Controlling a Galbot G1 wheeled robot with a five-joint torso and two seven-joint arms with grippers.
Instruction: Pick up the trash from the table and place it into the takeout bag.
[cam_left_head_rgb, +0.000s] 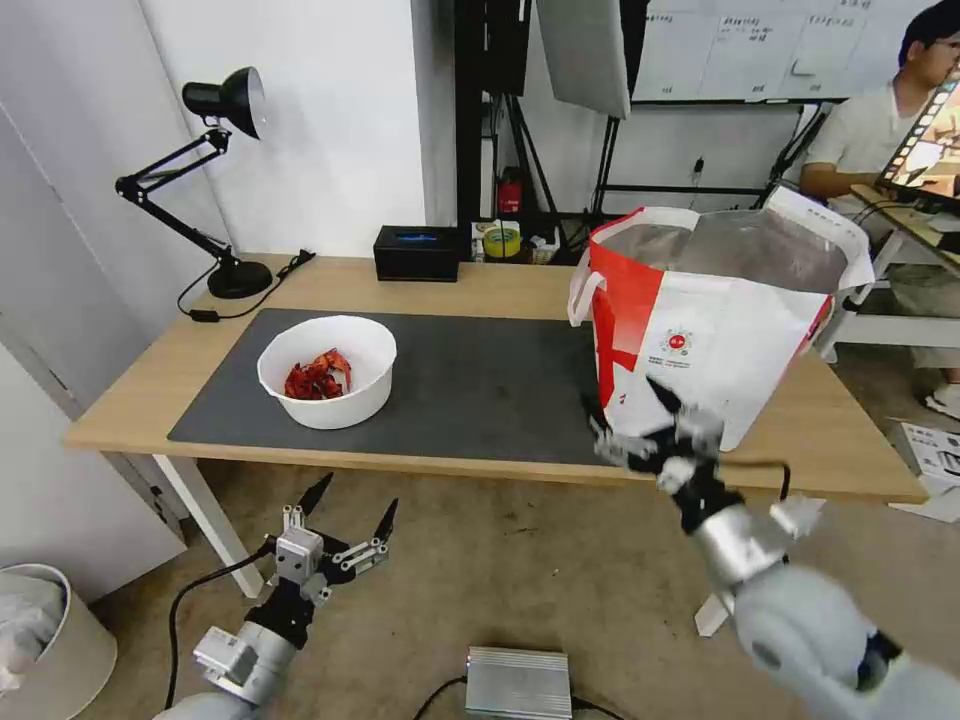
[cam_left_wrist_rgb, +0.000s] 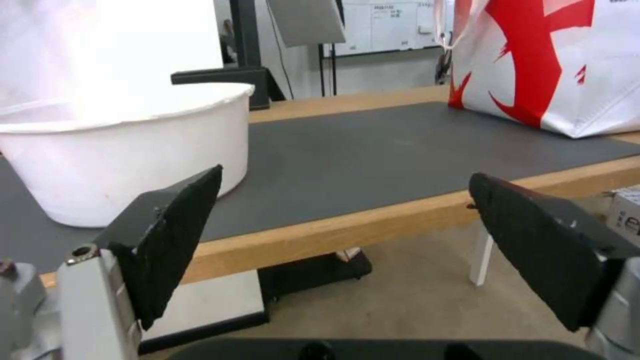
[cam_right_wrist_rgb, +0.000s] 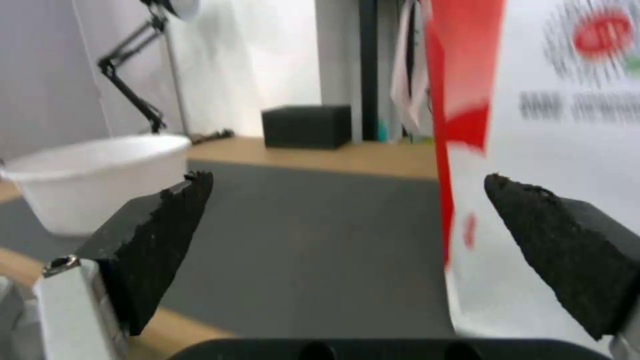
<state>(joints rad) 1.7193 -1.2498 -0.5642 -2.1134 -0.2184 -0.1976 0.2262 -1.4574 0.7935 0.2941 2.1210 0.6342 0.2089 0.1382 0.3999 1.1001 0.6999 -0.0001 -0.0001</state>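
A white round bowl (cam_left_head_rgb: 327, 384) with red shellfish shells (cam_left_head_rgb: 318, 376) stands on the left part of the dark grey mat (cam_left_head_rgb: 470, 385) on the table (cam_left_head_rgb: 130, 400). The takeout bag (cam_left_head_rgb: 715, 325) stands open at the table's right, its foil lining showing. My right gripper (cam_left_head_rgb: 630, 405) is open at the table's front edge, close to the bag's near red corner. My left gripper (cam_left_head_rgb: 350, 505) hangs open slightly above table-top height and in front of the table edge, in front of the bowl (cam_left_wrist_rgb: 127, 150). The right wrist view shows the bag (cam_right_wrist_rgb: 553, 150) just ahead and the bowl (cam_right_wrist_rgb: 100, 175) farther off.
A black desk lamp (cam_left_head_rgb: 205, 170) stands at the table's back left and a black box (cam_left_head_rgb: 417, 252) at the back middle. A silver box (cam_left_head_rgb: 518, 682) lies on the floor, a white bin (cam_left_head_rgb: 45, 640) to the left. A person sits at a desk behind the bag.
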